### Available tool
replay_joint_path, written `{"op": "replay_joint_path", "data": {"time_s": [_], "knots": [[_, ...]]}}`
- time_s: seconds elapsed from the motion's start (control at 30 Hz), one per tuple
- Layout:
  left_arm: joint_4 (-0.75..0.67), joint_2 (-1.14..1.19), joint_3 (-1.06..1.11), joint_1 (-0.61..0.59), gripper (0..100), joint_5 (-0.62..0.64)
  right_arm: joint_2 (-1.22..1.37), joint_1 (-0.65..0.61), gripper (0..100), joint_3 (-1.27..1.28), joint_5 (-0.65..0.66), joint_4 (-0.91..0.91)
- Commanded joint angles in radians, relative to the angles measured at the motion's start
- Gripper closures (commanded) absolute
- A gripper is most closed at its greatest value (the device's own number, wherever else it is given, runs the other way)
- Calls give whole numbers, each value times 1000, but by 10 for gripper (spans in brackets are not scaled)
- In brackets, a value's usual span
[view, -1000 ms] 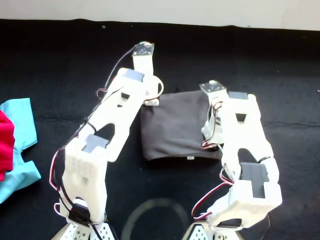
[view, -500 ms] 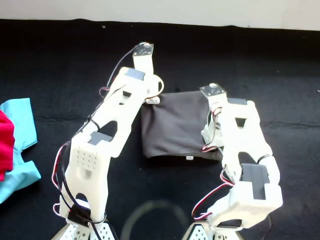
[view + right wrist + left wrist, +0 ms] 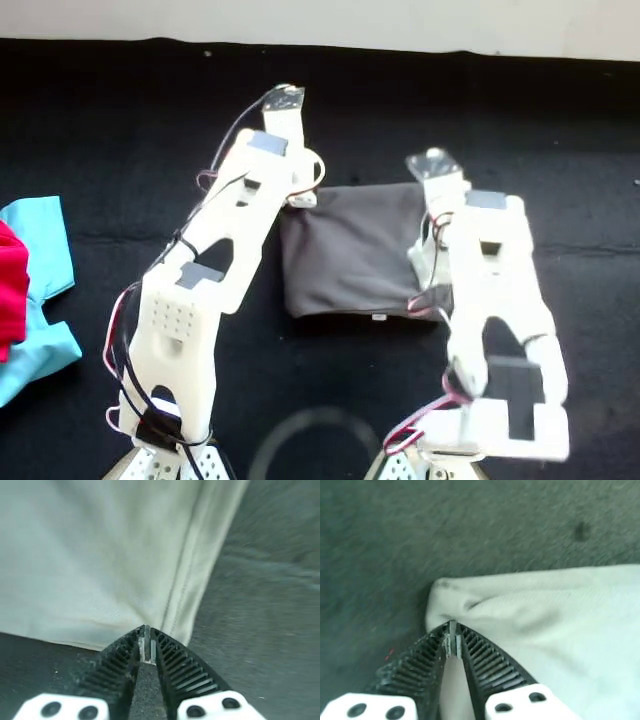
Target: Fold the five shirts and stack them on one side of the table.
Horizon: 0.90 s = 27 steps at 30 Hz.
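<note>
With left gripper and right gripper each clamped shut on a corner of the grey shirt at their tips, just raised the right arm slightly without shifting the cloth, likely poised for another fold, not yet stacking

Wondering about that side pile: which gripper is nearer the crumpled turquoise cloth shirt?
Left. The left gripper pinches the dark grey folded shirt's corner facing the turquoise shirt; the right gripper pinches its farther edge.

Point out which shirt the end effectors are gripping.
The grey shirt in the middle: the left end effector is shut on its corner, the right end effector on its edge. The teal shirt and red shirt lie untouched off to one side.
</note>
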Motion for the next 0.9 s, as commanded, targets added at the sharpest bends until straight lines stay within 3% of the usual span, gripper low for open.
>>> {"op": "replay_joint_path", "data": {"time_s": [0.0,0.27,0.47,0.87], "knots": [[101,-159,-71,-25,990,5,-160,8,992,-76,12,35],[359,-407,-35,-16,990,3,-153,8,992,-226,5,24],[377,-582,231,16,990,3,91,10,992,-501,-91,53],[-180,-903,944,259,990,5,641,13,992,-984,-130,202]]}}
